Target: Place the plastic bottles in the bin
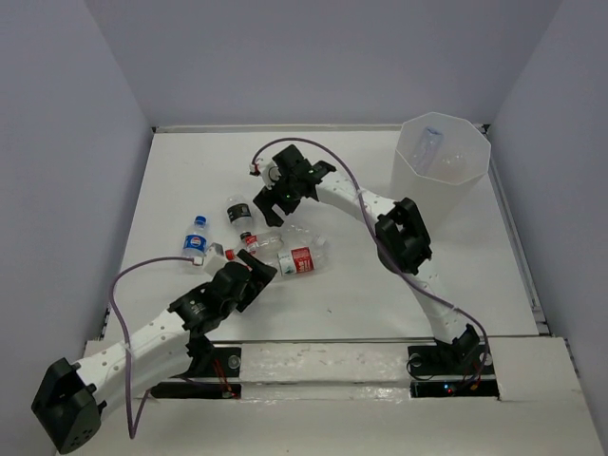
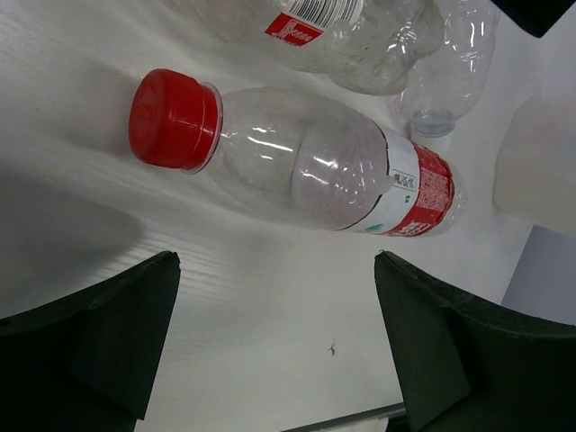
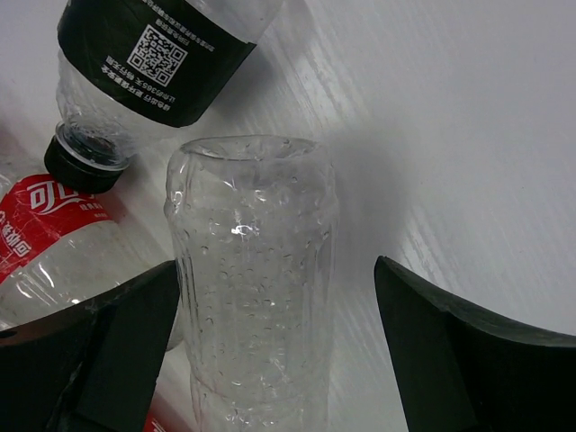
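Observation:
Several plastic bottles lie in a cluster mid-table. A red-capped, red-labelled bottle [image 2: 306, 166] [image 1: 285, 259] lies on its side just beyond my left gripper [image 2: 274, 306] [image 1: 256, 273], which is open and holds nothing. My right gripper [image 3: 274, 306] [image 1: 273, 202] is open with its fingers on either side of a clear, unlabelled bottle [image 3: 252, 288], nearer the left finger. Beside it are a black-labelled bottle [image 3: 144, 54] [image 1: 238, 211] and another red-labelled one [image 3: 36, 234]. A blue-capped bottle [image 1: 197, 237] lies farther left. The bin [image 1: 439, 199] stands at the back right with a bottle [image 1: 427, 147] inside.
Grey walls enclose the white table on the left, back and right. The right arm's elbow [image 1: 404, 237] reaches across between the bottle cluster and the bin. Two more clear bottles [image 2: 360, 31] lie past the red-capped one.

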Robot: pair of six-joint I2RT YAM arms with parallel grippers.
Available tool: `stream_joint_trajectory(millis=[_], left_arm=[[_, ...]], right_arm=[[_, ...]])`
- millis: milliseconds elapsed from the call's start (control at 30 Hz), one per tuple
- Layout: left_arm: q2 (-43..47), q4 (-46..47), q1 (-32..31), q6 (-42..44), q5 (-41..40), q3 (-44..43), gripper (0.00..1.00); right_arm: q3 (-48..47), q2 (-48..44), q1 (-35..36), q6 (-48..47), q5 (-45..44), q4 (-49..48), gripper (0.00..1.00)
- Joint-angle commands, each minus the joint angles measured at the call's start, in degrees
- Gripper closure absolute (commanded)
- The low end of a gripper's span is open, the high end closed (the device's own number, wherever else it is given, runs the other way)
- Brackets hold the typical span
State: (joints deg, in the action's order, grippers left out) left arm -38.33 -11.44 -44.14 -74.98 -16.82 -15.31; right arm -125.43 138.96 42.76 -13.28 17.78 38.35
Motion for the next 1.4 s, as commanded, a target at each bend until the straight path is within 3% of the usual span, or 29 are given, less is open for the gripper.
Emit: stream_joint_trajectory(millis=[0,100,300,700,1100,1367], left_arm=[[-2.01,6.26,0.19,-4.12,-5.23,-0.16,0.01],[-4.29,7.93,0.19,-5.52,-7.00,-0.42,0.01],[-12.54,12.92,0.19,-8.16,-8.58,-1.12,0.01],[-15.11,15.92,0.19,-11.85,-14.99,0.11,0.01],[-21.17,20.58,0.19,-9.49,-14.91,-0.60,0.01],[-22.93,22.95,0.19,-8.96,-14.82,-0.16,0.01]], right_arm=[[1.93,-1.84,-0.05,-0.52,-1.78,-5.73,0.15],[3.52,-2.90,-0.05,-0.61,-1.79,-7.85,0.20],[7.03,-5.88,-0.05,-0.08,-2.13,-10.31,0.52],[23.28,-20.03,-0.05,2.73,-5.91,-19.45,0.55],[30.33,-25.40,-0.05,5.90,-7.84,-22.88,0.57],[35.60,-36.28,-0.05,6.77,-11.37,-24.19,0.58]])
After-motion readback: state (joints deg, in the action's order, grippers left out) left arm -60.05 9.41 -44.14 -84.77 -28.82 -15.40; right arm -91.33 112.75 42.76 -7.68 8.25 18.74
